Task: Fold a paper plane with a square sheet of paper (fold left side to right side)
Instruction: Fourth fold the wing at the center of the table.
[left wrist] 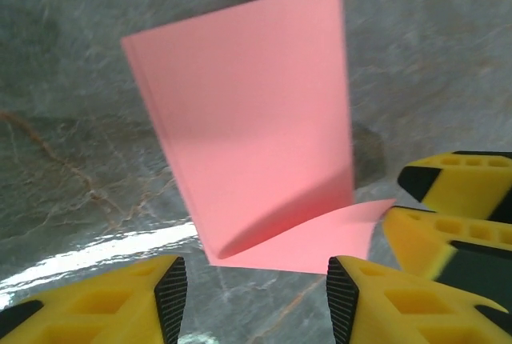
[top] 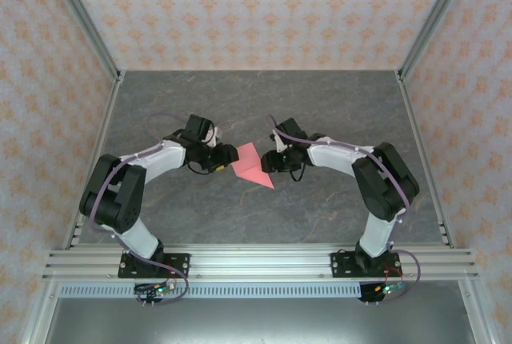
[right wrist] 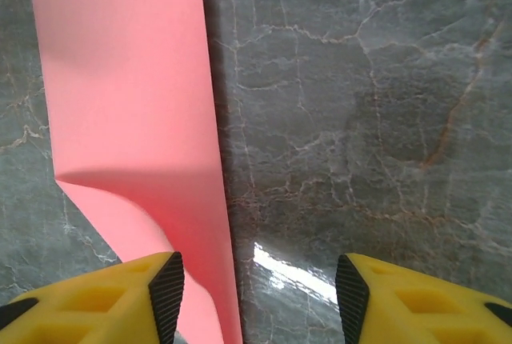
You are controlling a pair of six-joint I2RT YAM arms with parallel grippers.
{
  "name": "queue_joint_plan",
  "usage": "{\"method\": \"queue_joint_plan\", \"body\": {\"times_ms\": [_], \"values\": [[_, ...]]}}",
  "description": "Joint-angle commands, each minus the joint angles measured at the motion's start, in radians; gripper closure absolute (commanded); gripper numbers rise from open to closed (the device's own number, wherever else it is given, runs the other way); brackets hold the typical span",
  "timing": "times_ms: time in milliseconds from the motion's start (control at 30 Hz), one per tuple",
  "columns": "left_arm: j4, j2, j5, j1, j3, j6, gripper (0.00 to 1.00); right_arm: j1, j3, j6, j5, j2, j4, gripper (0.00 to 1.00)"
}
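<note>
1. Top view: bright, even light; shadows faint and soft.
2. Left wrist view: white glare streak on the table (left wrist: 64, 160) at 8 o'clock; the square sheet of paper (left wrist: 248, 136) slightly blurred (its fold shaded).
3. Right wrist view: sharp; glare patch at 6 o'clock.

Your left arm (top: 120, 192) and right arm (top: 384, 180) wear bulky black housings joined by white links; a thin purple cable (top: 160, 115) runs along each; black base plates (top: 154, 265) sit beneath them; your left gripper (left wrist: 252, 292) and right gripper (right wrist: 258, 292) carry yellow fingers (left wrist: 104, 304) with moulded hollow pockets, faced with black ribbed pads (left wrist: 173, 296).
</note>
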Motion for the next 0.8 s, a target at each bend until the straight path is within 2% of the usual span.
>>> {"method": "queue_joint_plan", "body": {"times_ms": [0,267,533,767], "values": [[0.069,0.019,0.038,-0.003,-0.006,-0.039,0.47,-0.003,0.001,-0.034,-0.082,0.001,0.091,0.46],[0.070,0.035,0.033,-0.003,-0.008,-0.038,0.47,-0.001,0.023,-0.058,-0.135,0.043,0.098,0.58],[0.052,0.034,0.022,-0.003,-0.008,-0.037,0.46,-0.001,0.037,-0.089,-0.095,0.037,0.046,0.87],[0.062,0.043,0.033,-0.006,-0.003,-0.050,0.45,-0.003,0.022,-0.096,-0.068,0.012,0.044,0.92]]}}
